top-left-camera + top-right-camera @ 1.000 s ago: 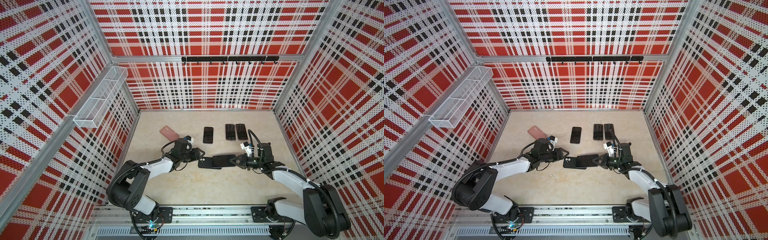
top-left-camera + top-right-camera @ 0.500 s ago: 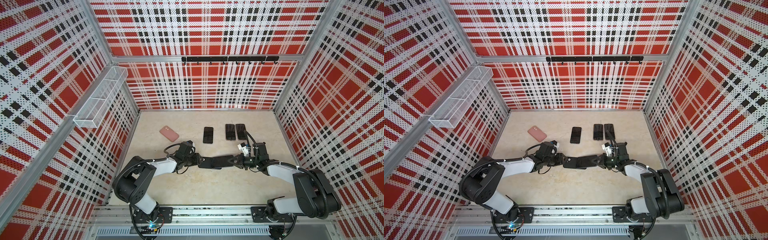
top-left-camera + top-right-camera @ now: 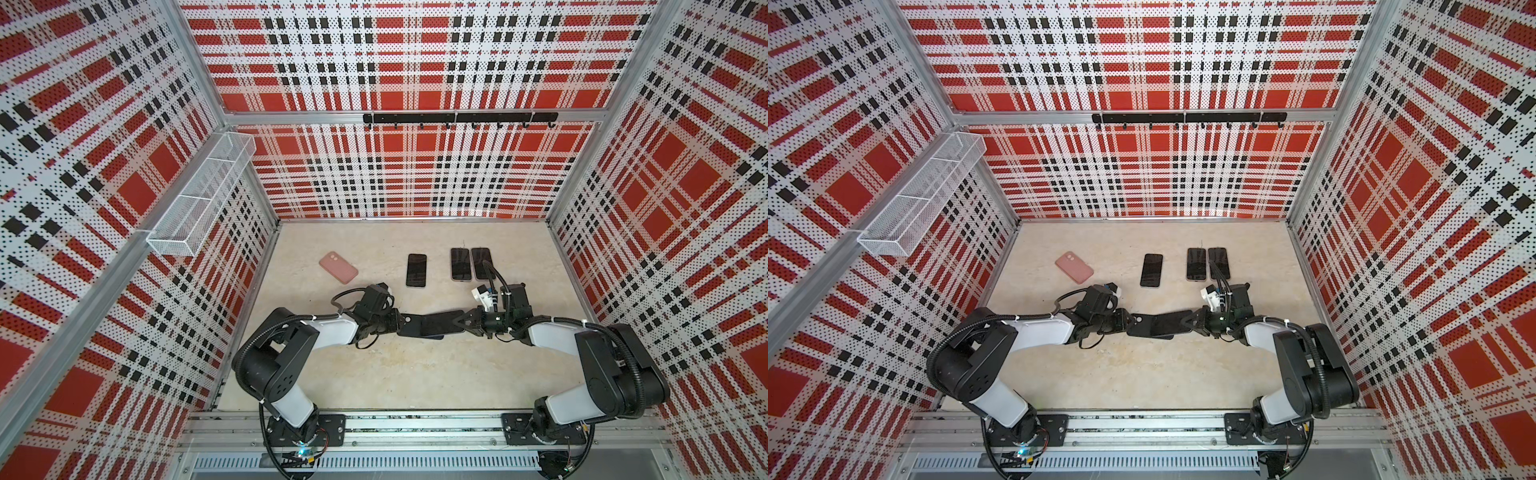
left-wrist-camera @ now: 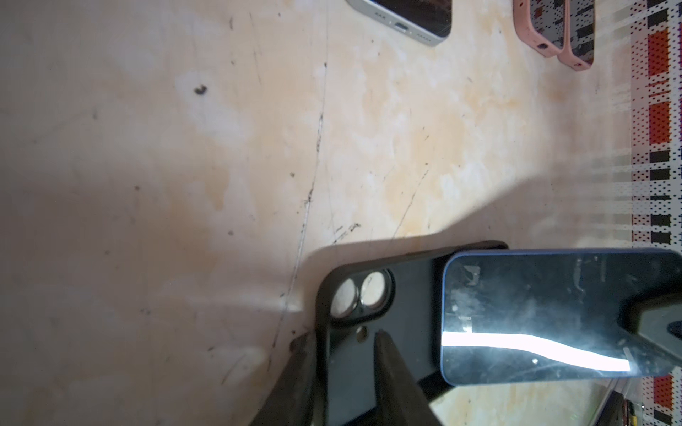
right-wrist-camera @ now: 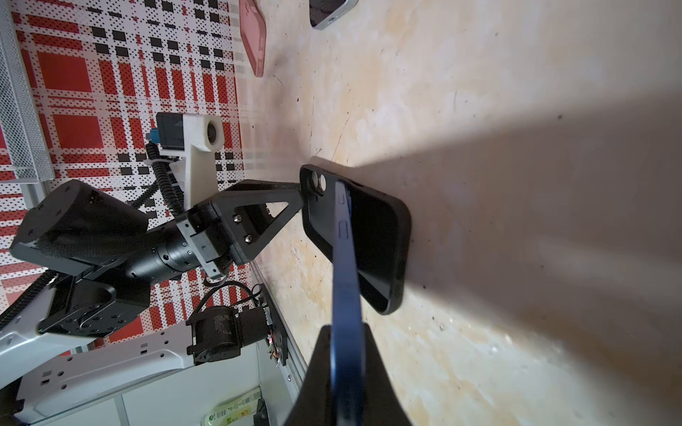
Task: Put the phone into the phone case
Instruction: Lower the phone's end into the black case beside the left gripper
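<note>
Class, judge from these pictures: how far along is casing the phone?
Done: the right gripper grips the blue phone. In hand: the phone overlaps the black case, whose camera end the left gripper straddles. Left: pressing it in; it sits tilted above, unseated.

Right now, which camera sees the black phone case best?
The right wrist view: nearly the whole black phone case shows, crossed only by the phone. The left wrist view shows just its camera-hole end; in both top views it is small, dark and half covered.
</note>
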